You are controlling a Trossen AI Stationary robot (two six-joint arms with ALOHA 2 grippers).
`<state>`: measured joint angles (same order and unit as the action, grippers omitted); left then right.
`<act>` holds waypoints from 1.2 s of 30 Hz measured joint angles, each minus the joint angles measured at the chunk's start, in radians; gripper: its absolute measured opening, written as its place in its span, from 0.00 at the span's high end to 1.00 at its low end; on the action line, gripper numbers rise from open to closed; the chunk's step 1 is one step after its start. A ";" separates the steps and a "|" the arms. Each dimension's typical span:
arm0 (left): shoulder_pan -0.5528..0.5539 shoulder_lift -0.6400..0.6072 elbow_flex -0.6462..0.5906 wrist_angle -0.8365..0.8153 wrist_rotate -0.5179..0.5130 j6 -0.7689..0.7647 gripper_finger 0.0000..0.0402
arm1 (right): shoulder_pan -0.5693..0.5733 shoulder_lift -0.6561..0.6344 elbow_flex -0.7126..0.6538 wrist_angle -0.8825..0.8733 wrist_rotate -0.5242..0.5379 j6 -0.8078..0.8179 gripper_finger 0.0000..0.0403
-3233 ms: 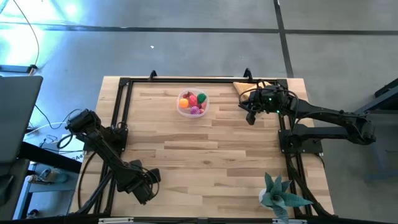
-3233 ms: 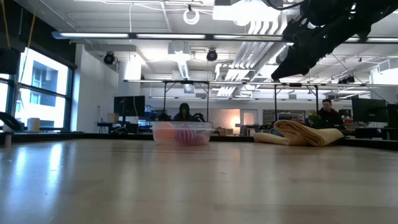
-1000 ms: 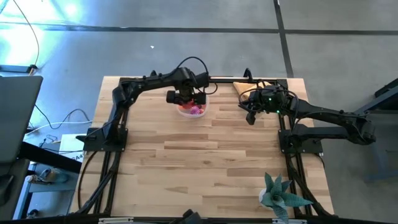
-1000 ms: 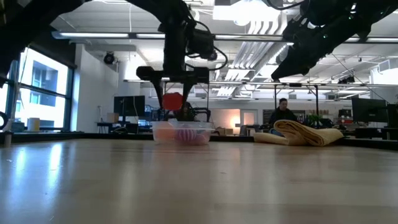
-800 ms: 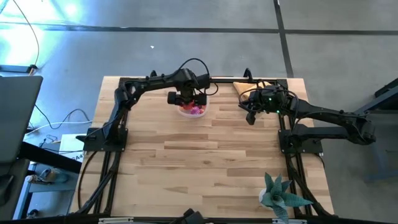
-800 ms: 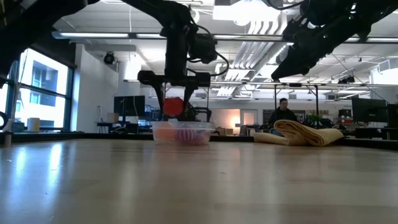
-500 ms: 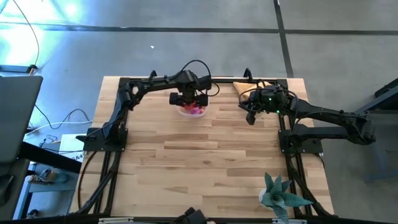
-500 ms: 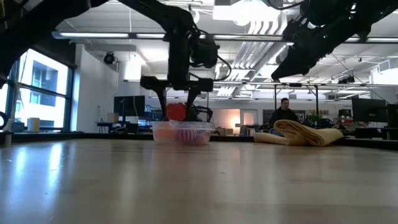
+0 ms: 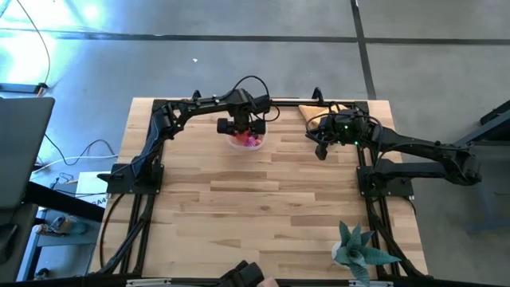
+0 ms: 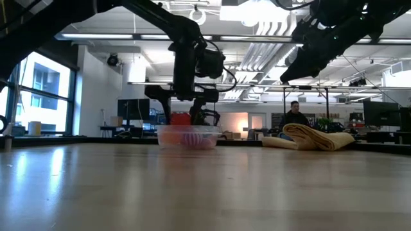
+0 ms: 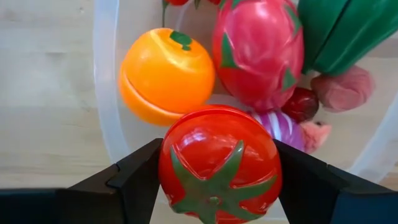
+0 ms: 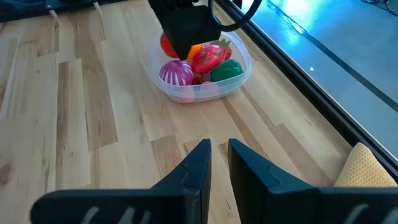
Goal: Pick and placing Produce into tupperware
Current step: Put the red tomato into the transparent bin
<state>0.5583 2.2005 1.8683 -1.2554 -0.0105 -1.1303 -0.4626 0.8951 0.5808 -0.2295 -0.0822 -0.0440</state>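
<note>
My left gripper hangs over the clear tupperware near the table's far edge, shut on a red toy tomato. In the low view the tomato sits just above the tupperware's rim. Inside the tupperware lie an orange, a pink fruit, a green vegetable and small magenta pieces. My right gripper waits, shut, to the tupperware's right, raised above the table. My left gripper pinches the tomato's round body between its two fingers, one on each side. The fingers come from above, pointing down. The tomato is lifted clear, its green stem star facing the wrist camera, just over the produce in the tupperware.
A folded tan cloth lies at the far right corner, close to my right gripper. A teal spiky plant stands near the right near corner. The black frame rail runs along the far edge behind the tupperware. People sit in the room beyond.
My left gripper has swung far across from the near left to the tupperware, shut on the tomato. The tomato has dropped from well above the rim to just over it. My right arm has kept still.
</note>
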 joint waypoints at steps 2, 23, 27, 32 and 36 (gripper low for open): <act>0.001 0.000 0.000 0.003 -0.001 -0.006 0.34 | 0.000 0.000 0.000 0.001 0.000 0.000 0.89; 0.005 0.000 0.000 0.016 -0.001 -0.048 0.33 | 0.000 0.000 0.000 0.001 0.000 0.000 0.89; 0.005 0.000 0.000 0.029 -0.001 -0.047 0.33 | 0.000 0.000 0.000 0.001 0.000 0.000 0.89; 0.005 0.000 0.000 0.029 -0.001 -0.047 0.32 | 0.000 0.000 0.000 0.001 0.000 0.000 0.89; 0.005 0.000 0.000 0.029 -0.001 -0.053 0.28 | 0.000 0.000 0.000 0.001 0.000 0.000 0.89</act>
<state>0.5629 2.2002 1.8685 -1.2263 -0.0113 -1.1830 -0.4626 0.8953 0.5808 -0.2283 -0.0822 -0.0440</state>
